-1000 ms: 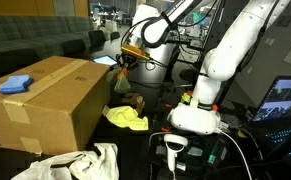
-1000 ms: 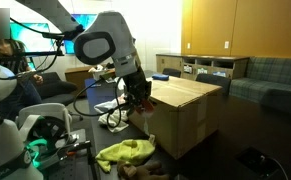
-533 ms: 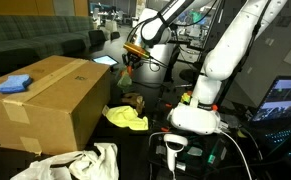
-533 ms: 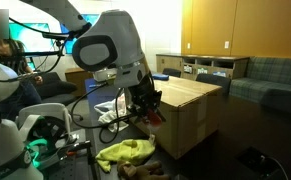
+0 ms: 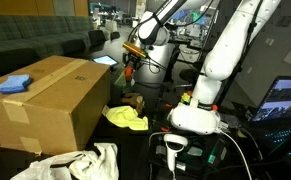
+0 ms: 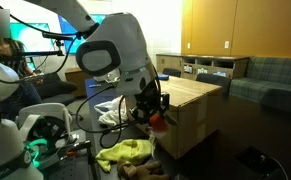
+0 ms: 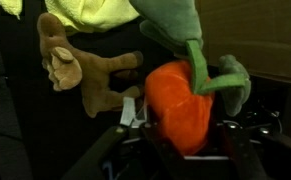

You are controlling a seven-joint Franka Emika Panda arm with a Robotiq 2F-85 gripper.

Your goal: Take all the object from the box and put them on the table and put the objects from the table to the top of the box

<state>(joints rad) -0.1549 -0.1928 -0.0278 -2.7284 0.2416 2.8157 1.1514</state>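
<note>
Gripper point(image 6: 152, 106) | opening to release orange plush vegetable point(image 7: 180, 105) with green stalk | at mid-frame, near upper corner of cardboard box point(image 5: 45, 95) | blue item point(image 5: 16, 84) on box top, left of frame | yellow cloth point(image 5: 126, 118), brown plush point(image 7: 70, 60) lying lower down

In an exterior view I had the box point(image 5: 45, 100) at the left, a flat pad point(image 5: 17, 84) on its top near the left end. A cloth point(image 5: 127, 118) lay on the desk point(image 5: 155, 132) just right of the box, between it and the robot base point(image 5: 195, 115), with a stuffed animal point(image 5: 135, 101) just behind it. A bundled cloth point(image 5: 80, 163) lay before the box's near corner. The plush carrot point(image 6: 159, 120) sat between the jaws of the gripper point(image 6: 153, 110), beside the box's wall and above the cloth.
</note>
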